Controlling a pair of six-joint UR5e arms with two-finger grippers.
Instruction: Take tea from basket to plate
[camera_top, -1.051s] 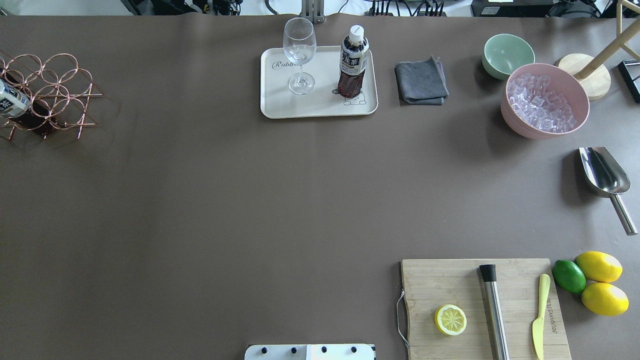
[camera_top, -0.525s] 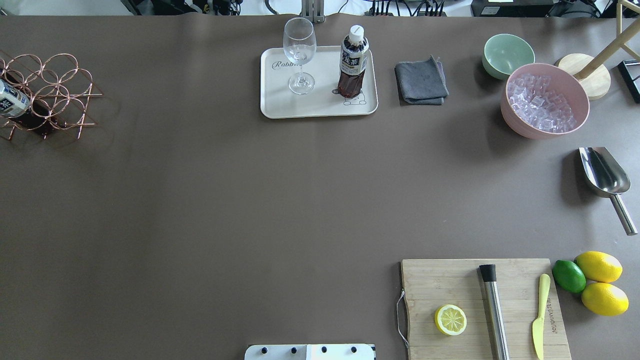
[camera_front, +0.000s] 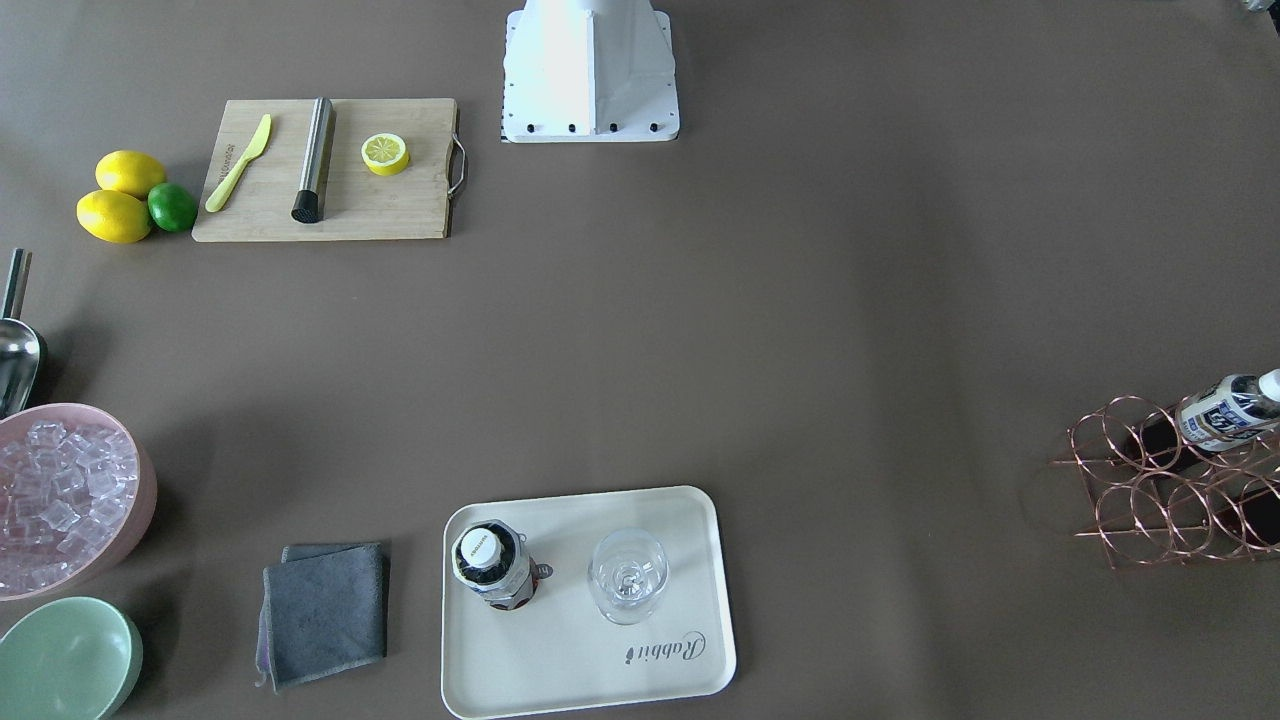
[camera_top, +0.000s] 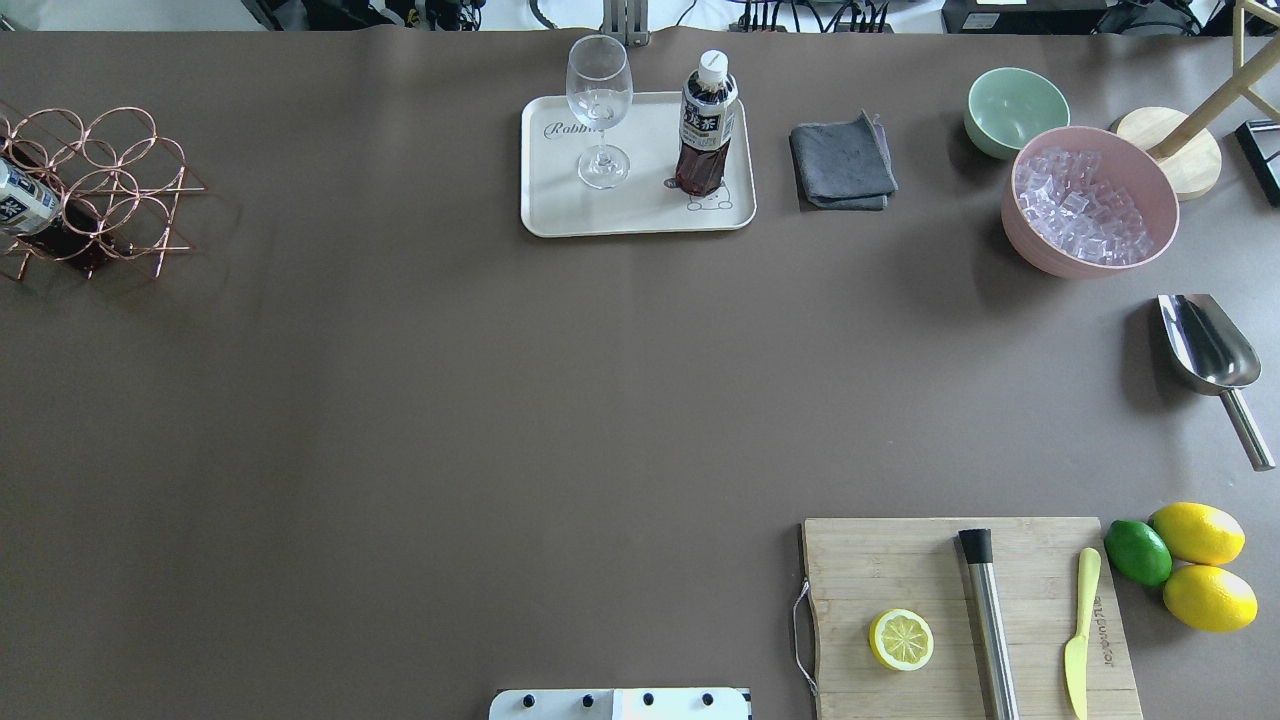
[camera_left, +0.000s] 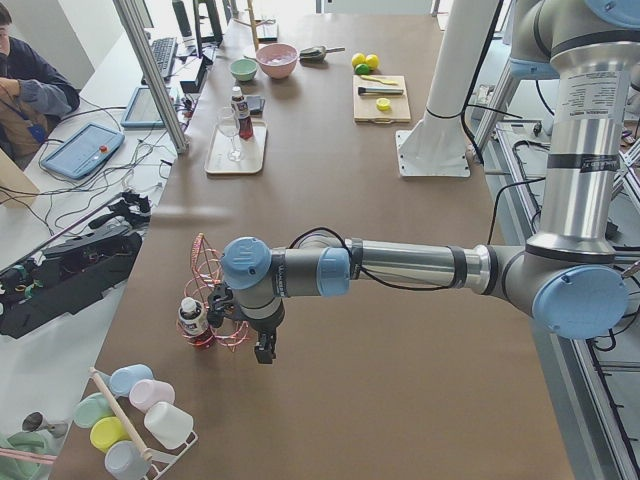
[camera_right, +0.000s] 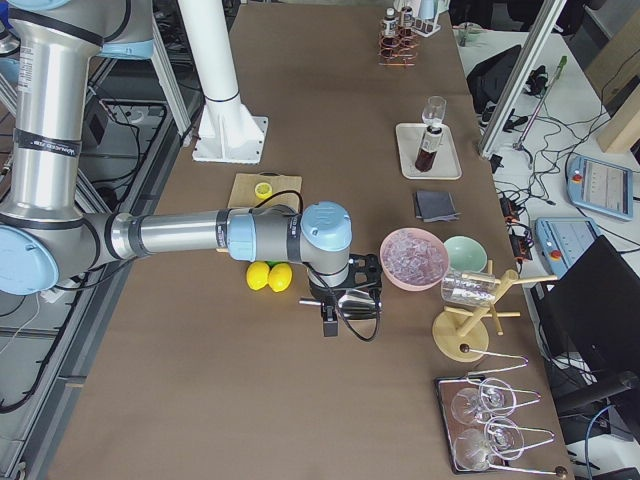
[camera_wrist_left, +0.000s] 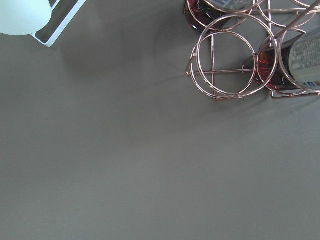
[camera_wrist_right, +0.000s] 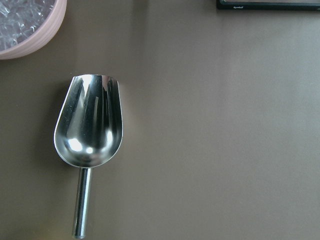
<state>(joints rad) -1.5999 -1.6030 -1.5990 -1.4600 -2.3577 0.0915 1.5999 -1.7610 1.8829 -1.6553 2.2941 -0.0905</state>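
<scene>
One tea bottle (camera_top: 706, 125) stands upright on the cream plate (camera_top: 560, 205), beside a wine glass (camera_top: 599, 110); from the front, this tea (camera_front: 490, 565) is on the plate's (camera_front: 560, 660) left half. Another tea bottle (camera_top: 22, 200) lies slanted in the copper wire basket (camera_top: 110, 180) at the far left. My left gripper (camera_left: 263, 352) hangs just beside the basket (camera_left: 215, 290) and shows only in the exterior left view; it is empty, but I cannot tell whether it is open. My right gripper (camera_right: 330, 322) hovers over the metal scoop near the ice bowl; it is empty too, and whether it is open cannot be told either.
A grey cloth (camera_top: 842, 162), a mint bowl (camera_top: 1015, 108), a pink bowl of ice (camera_top: 1090, 200) and a steel scoop (camera_top: 1210, 355) fill the far right. A cutting board (camera_top: 965, 615) with lemon half, muddler and knife sits near right, citrus (camera_top: 1195, 565) beside it.
</scene>
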